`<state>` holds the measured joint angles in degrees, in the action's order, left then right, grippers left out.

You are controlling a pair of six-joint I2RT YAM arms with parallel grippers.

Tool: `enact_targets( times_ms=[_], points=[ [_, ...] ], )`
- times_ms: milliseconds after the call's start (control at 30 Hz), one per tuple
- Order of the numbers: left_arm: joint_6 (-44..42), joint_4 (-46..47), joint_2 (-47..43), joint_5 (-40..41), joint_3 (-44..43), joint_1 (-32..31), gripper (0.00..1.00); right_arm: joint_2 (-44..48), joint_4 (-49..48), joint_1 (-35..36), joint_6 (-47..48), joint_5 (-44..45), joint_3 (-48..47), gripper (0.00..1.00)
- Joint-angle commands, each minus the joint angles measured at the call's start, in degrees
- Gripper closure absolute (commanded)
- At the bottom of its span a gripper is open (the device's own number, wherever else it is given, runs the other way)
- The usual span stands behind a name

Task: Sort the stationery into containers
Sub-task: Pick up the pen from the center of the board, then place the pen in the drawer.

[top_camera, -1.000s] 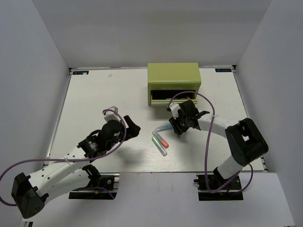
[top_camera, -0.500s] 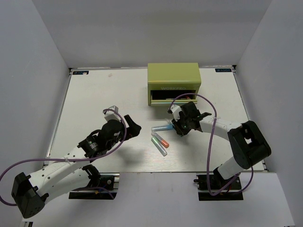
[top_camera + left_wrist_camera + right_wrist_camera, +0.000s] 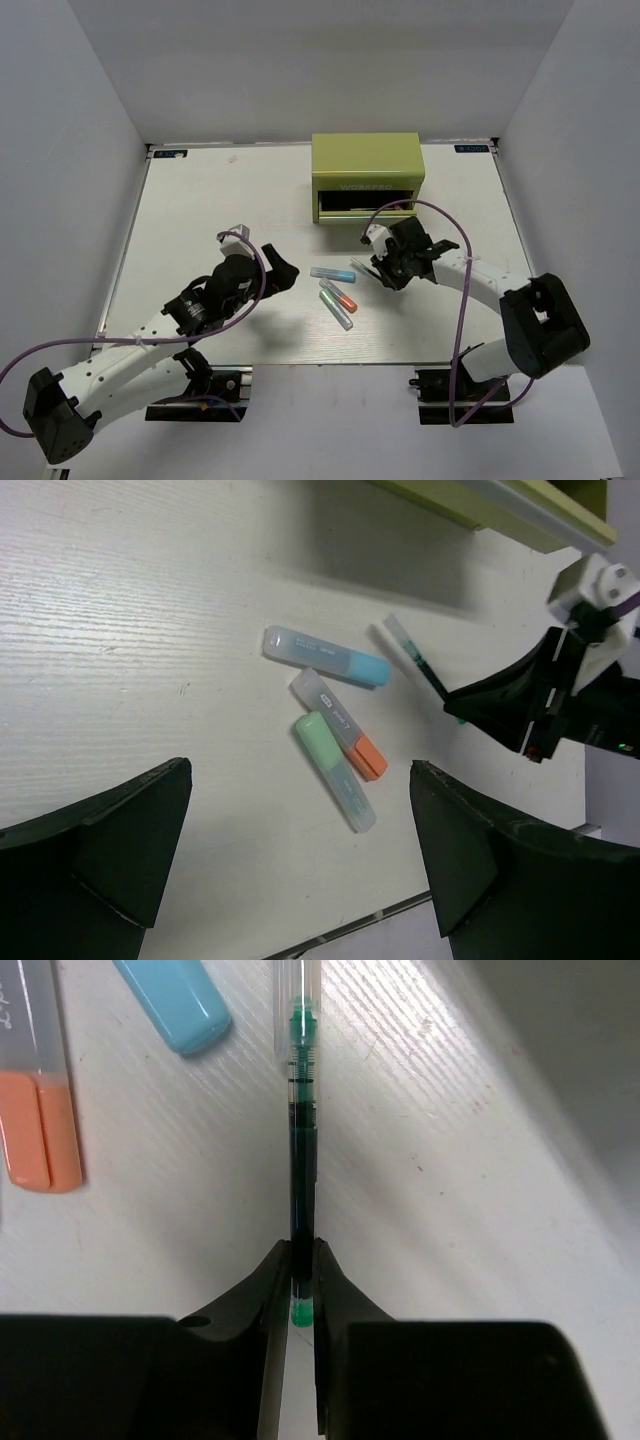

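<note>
A thin green pen (image 3: 301,1140) lies on the table, and my right gripper (image 3: 301,1260) is shut on its rear end. From above, the pen (image 3: 362,268) pokes out left of the right gripper (image 3: 385,272). Left of it lie three highlighters: light blue (image 3: 326,272), orange (image 3: 343,297) and green (image 3: 335,308). The yellow-green chest (image 3: 367,160) stands behind, its front drawer (image 3: 365,203) open. My left gripper (image 3: 265,265) hovers open, left of the highlighters. In the left wrist view its fingers frame the green highlighter (image 3: 335,770) and the orange one (image 3: 340,723).
White walls enclose the table on the left, back and right. The right arm's purple cable (image 3: 440,215) loops in front of the chest. Bare tabletop (image 3: 220,200) stretches across the left half.
My right gripper has closed on the green pen and shifted right. The light blue highlighter now lies flat, further left. The left arm has stayed put.
</note>
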<state>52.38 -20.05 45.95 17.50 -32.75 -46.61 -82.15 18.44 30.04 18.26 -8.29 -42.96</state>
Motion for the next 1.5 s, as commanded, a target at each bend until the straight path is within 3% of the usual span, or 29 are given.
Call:
enact_targets(
  times_ms=[0,300,567,700,933,1000,1033,1133,1267,1333,1433,1467],
  points=[
    [-0.26,0.72,-0.87,-1.85,1.29,-0.15,0.00,4.35,2.66,-0.60,4.93,-0.66,-1.50,0.99],
    [6.06,7.47,4.40,-6.50,2.87,-0.15,0.00,13.16,6.60,-0.77,26.02,-8.41,-11.52,1.00],
    [7.99,9.24,11.43,-7.65,0.41,-0.15,0.00,8.51,8.64,-0.51,40.78,-2.72,-24.61,1.00],
    [8.79,10.29,12.66,-7.65,0.41,-0.15,0.00,3.67,7.84,-1.13,45.18,4.76,-28.49,1.00],
    [9.32,10.30,13.20,-7.65,-0.12,-0.15,0.00,-4.33,7.75,-2.09,47.22,6.62,-36.04,0.99],
    [9.32,9.68,12.58,-7.13,-0.12,-0.15,0.00,-6.35,7.58,-2.18,47.48,7.32,-36.32,0.90],
    [9.32,9.68,11.88,-7.13,0.49,-0.15,0.00,-6.97,7.49,-2.09,47.48,7.50,-37.27,0.76],
    [9.32,9.16,10.57,-6.51,1.02,-0.15,0.00,-9.25,7.84,-2.53,45.56,7.24,-38.68,0.61],
    [9.32,9.16,9.94,-5.89,1.55,-0.15,0.00,-8.74,9.77,-2.71,44.32,3.91,-39.83,0.59],
    [9.32,9.16,9.94,-5.89,2.07,-0.15,0.00,-8.12,11.87,-2.88,43.62,0.85,-40.80,0.62],
    [9.32,9.16,9.94,-5.89,2.08,-0.15,0.00,-7.50,15.03,-3.41,41.95,-3.89,-42.73,0.93],
    [9.32,9.16,9.94,-5.89,2.08,-0.15,0.00,-7.41,16.09,-3.50,41.77,-5.49,-43.08,1.00]
  ],
)
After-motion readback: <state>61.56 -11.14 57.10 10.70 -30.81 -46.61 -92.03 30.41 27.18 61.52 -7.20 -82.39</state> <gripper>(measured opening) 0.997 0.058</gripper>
